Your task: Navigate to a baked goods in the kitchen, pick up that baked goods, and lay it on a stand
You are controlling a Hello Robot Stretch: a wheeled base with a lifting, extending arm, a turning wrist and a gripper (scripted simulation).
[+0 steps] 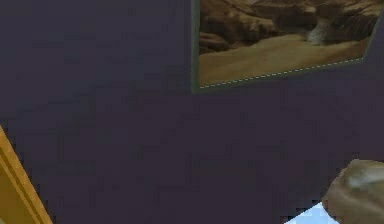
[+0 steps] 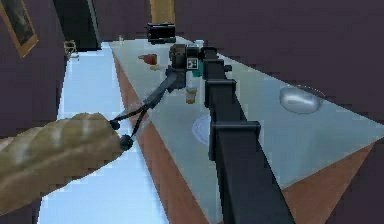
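Note:
A long brown loaf of bread (image 2: 58, 152) hangs at the far end of my gripper (image 2: 126, 137), low on the arm side view's left, clear of the pale blue floor (image 2: 95, 90). The gripper holds the loaf. Its thin fingers run down and left from the dark body (image 2: 180, 66) at the end of the arm bar (image 2: 235, 150), which crosses above a long counter (image 2: 310, 150). A brown rounded lump (image 1: 362, 196), probably the same loaf, sits at the forward view's bottom right corner.
On the counter are a grey bowl (image 2: 300, 98), a white plate (image 2: 203, 128), a small bottle (image 2: 189, 96) and a reddish item (image 2: 150, 60). A dark wall with a framed landscape picture (image 1: 285, 40) stands close ahead. An orange edge (image 1: 14, 185) shows bottom left.

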